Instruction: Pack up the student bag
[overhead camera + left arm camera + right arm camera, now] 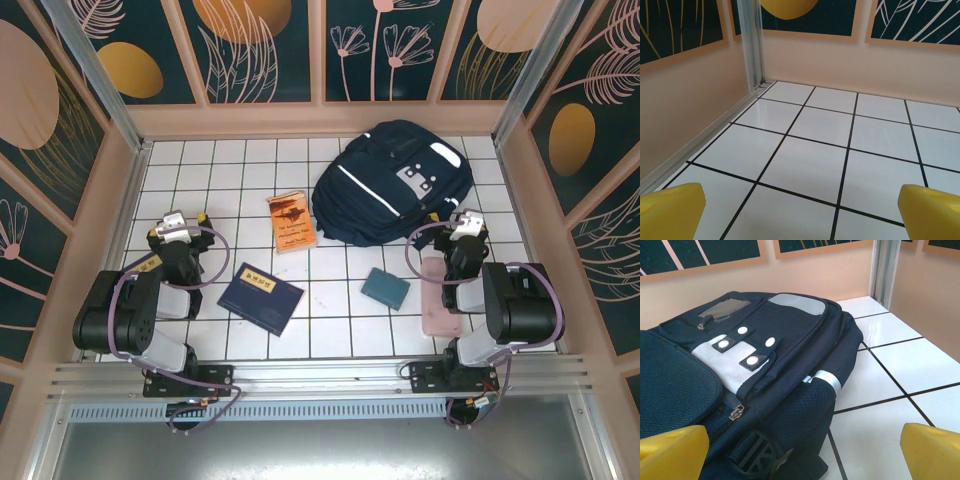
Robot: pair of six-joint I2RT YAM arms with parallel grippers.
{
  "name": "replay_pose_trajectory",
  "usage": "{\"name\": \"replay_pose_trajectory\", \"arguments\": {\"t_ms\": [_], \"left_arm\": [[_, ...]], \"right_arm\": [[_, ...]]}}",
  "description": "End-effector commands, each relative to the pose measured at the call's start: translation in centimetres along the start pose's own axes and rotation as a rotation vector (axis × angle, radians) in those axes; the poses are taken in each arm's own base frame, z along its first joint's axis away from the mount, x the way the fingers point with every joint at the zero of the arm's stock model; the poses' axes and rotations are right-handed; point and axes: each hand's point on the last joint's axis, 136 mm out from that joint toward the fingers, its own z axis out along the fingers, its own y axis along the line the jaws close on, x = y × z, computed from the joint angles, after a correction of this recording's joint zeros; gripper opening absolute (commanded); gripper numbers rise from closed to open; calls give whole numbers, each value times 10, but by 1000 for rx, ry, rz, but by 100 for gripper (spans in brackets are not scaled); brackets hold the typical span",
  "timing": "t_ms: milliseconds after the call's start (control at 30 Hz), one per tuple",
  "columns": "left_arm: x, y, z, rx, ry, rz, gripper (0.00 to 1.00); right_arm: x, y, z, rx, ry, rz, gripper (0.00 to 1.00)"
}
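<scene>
Bag point(393, 183) lying flat at the far right of a white tiled table point(330, 330), both grippers open and empty.

Black grid lines cross the glossy tiles. Peach walls with dark floral panels and metal corner posts close in three sides. The navy bag rests face up, its long axis running diagonally from the table's middle toward the far right corner, the end with white-grey patches nearer that corner. The right gripper point(462, 222) sits just beside the bag's near right edge, yellow fingers point(932, 450) spread wide. The left gripper point(178, 222) hangs over bare tile by the left wall, fingers point(670, 210) equally wide apart. Two books, a teal case and a pink case lie nearer the arms.
</scene>
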Motion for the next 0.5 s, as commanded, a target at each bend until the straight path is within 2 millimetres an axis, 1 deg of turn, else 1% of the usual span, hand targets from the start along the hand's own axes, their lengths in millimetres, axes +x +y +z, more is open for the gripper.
{"name": "replay_pose_trajectory", "arguments": {"t_ms": [0, 467], "left_arm": [[-12, -2, 0, 16, -44, -30, 99], [-11, -3, 1, 17, -39, -29, 99]], "right_arm": [[-11, 0, 1, 6, -44, 15, 99], [-11, 0, 1, 6, -45, 15, 99]]}}
